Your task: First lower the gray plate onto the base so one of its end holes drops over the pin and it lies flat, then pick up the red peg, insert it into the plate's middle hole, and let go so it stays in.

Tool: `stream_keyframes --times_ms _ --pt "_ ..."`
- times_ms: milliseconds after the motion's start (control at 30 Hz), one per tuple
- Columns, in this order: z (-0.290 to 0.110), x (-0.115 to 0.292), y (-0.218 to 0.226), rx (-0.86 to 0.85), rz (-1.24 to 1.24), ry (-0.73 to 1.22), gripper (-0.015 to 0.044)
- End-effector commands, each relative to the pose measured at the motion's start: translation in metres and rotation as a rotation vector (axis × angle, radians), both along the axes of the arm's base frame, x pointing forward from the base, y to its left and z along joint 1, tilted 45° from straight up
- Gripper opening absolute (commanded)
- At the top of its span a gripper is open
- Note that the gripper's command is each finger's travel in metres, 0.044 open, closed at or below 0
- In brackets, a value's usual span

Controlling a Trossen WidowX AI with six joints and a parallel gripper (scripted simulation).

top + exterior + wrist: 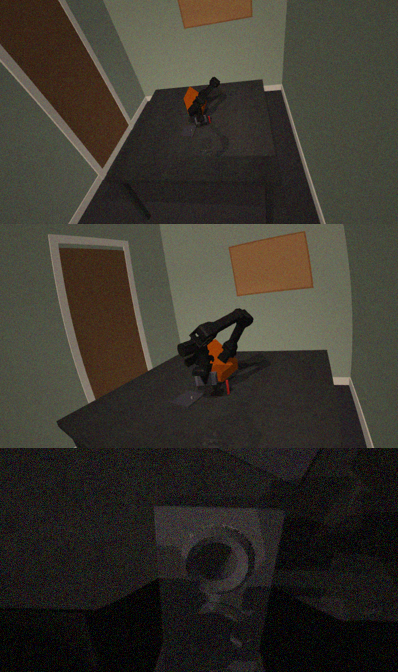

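Note:
My gripper [201, 121] [205, 385] [209, 580] points down, low over the dark table, and is shut on the gray plate [170, 530]. In the wrist view the plate runs away from the camera between the fingers, and one round hole [212, 559] shows plainly. The flat gray base [182, 400] with its small pin [192, 397] lies just left of the gripper. The red peg [227, 386] [209, 120] stands upright just right of the gripper. I cannot tell whether the plate touches the table.
An orange block [190, 97] [223, 366] sits behind the arm. The table [278, 402] ends near the left wall and door and at the front. The views are dark and grainy.

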State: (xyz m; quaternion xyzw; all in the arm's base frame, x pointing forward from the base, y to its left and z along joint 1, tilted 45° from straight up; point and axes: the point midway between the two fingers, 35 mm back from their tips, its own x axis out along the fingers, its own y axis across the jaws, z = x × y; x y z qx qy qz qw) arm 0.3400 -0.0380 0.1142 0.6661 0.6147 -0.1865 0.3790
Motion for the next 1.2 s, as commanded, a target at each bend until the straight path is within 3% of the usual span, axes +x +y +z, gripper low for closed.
stream_keyframes --times_ms 0,233,1167 --pt "0.008 -0.003 -0.007 -0.002 0.005 -0.002 0.0000" --pt "0.014 -0.006 -0.015 0.001 0.004 -0.003 0.0000" --pt "-0.071 0.007 -0.045 0.002 -0.011 0.010 0.0000"
